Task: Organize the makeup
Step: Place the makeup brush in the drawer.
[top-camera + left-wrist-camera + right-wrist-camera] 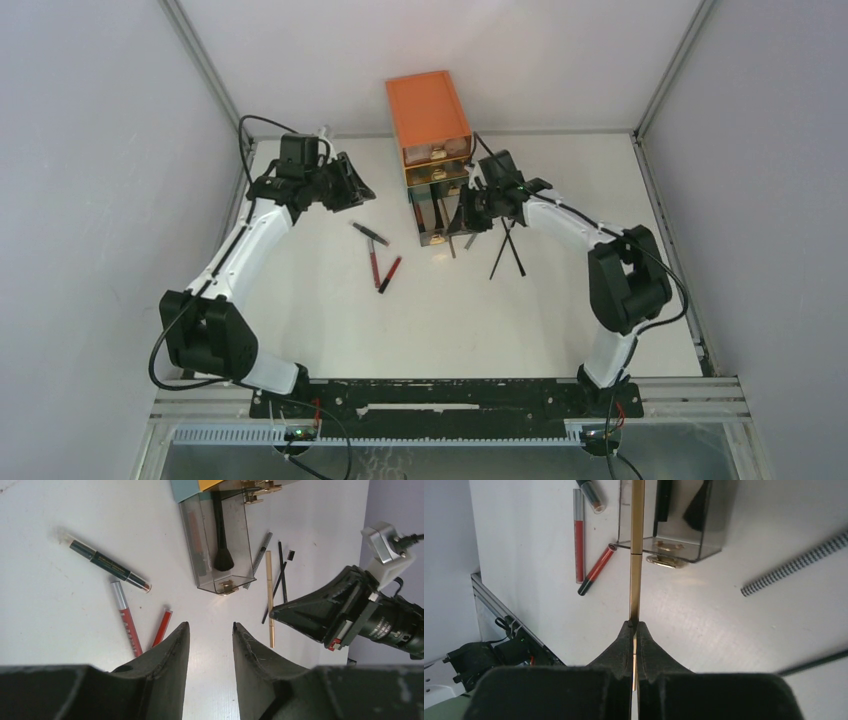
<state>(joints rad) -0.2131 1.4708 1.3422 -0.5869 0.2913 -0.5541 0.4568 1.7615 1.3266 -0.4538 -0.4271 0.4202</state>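
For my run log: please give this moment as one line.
left gripper: open, empty | right gripper: shut on gold pencil, pointing toward clear drawer | clear drawer: pulled out, black brush inside

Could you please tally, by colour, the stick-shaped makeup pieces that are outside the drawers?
Red: 2, the red tube and the red pencil
Dark green: 1, the green pencil
Gold: 1, the gold stick, in the right gripper
Checked: 1, the checked stick
Black: 2, the thin black brushes
Total: 7
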